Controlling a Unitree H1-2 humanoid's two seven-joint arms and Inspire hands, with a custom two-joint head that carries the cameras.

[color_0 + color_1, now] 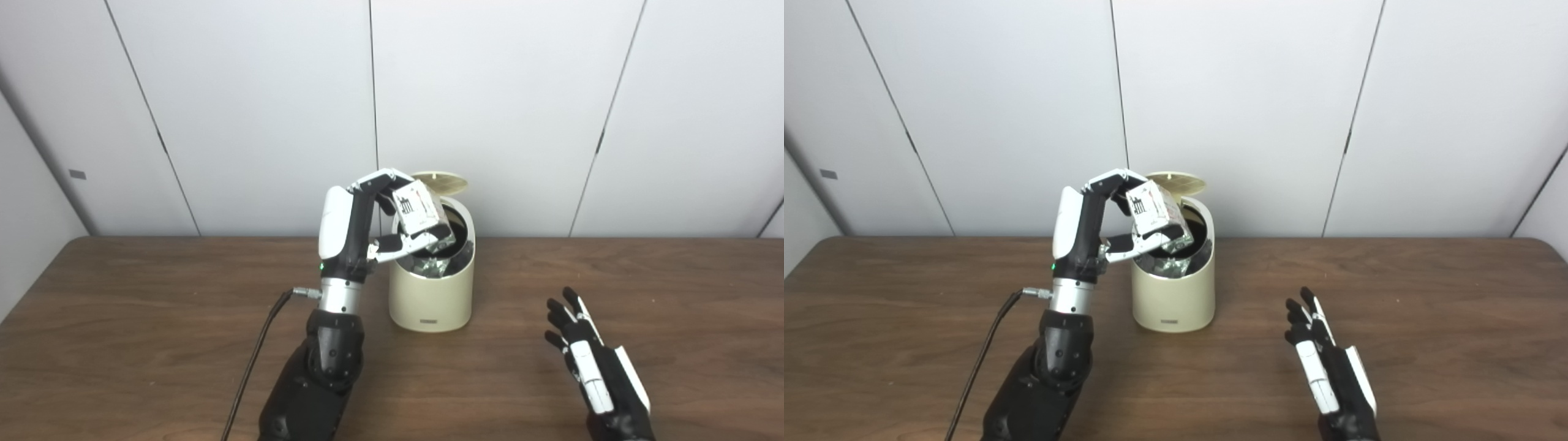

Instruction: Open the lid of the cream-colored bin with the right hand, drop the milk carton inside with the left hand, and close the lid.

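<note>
I am holding the milk carton (419, 211) clamped in the left robot hand (367, 226), tilted over the open cream-colored bin (433, 294), its lid (440, 182) standing up behind. Next I must release it. The right robot hand (1326, 361) is resting spread on the desk (1427, 318). Both views are showing much the same.

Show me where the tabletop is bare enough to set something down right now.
Bare wood lies right of the bin, between it and the open right robot hand, and along the far right edge of the table. Left of the cable is free too. Crowded: the bin mouth, where the left robot hand holds the milk carton.
</note>
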